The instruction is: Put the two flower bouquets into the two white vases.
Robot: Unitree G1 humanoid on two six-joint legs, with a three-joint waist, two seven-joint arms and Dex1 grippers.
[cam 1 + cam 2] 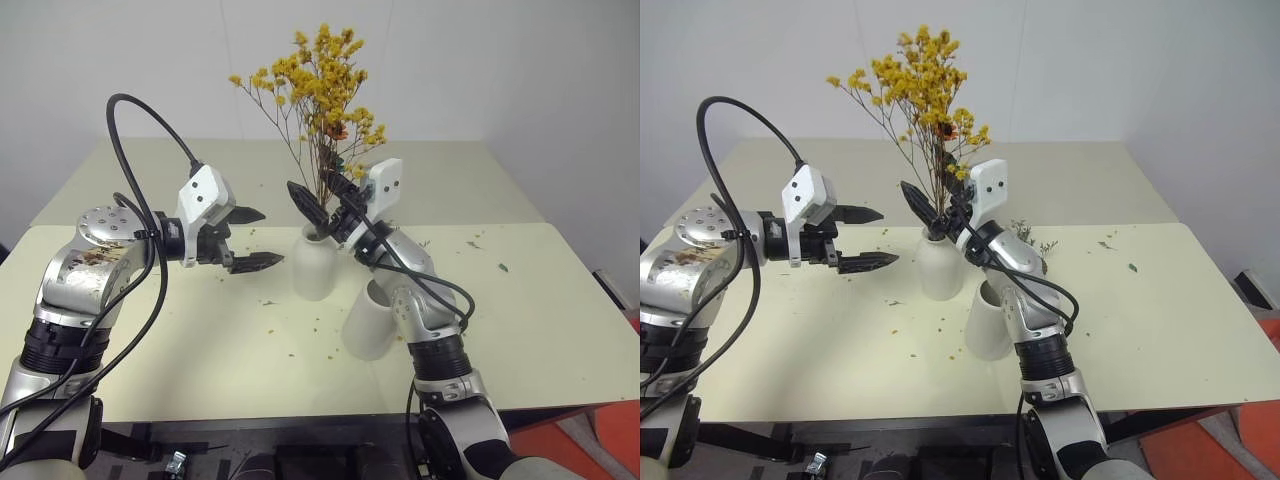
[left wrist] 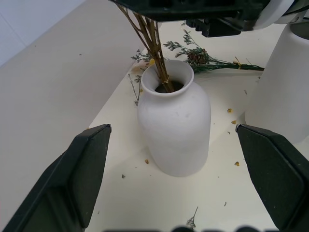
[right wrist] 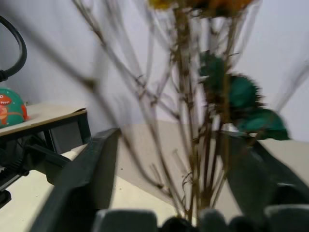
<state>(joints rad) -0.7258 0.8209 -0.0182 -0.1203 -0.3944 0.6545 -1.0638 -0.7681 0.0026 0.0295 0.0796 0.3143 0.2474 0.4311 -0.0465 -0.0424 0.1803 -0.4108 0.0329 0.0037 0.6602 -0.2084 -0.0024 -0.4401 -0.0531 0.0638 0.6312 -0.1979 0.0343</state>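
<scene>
The bushy yellow bouquet (image 1: pixel 320 75) stands upright with its stems in the small rounded white vase (image 1: pixel 315 265) at the middle of the table. My right gripper (image 1: pixel 312 192) is open just above the vase's neck, its fingers (image 3: pixel 91 169) on either side of the stems without pinching them. To the left of that vase my left gripper (image 1: pixel 270 237) is open and empty, pointing at it. The taller white vase (image 1: pixel 368 322) stands empty in front and to the right, partly behind my right forearm. The grey-green bouquet (image 2: pixel 207 58) lies flat on the table behind both vases.
Small yellow and green flower crumbs (image 1: pixel 300 330) are scattered over the cream table (image 1: pixel 550 310). A second table (image 1: pixel 450 170) adjoins it at the back, against a white wall. The front edge (image 1: pixel 300 412) is some way in front of the vases.
</scene>
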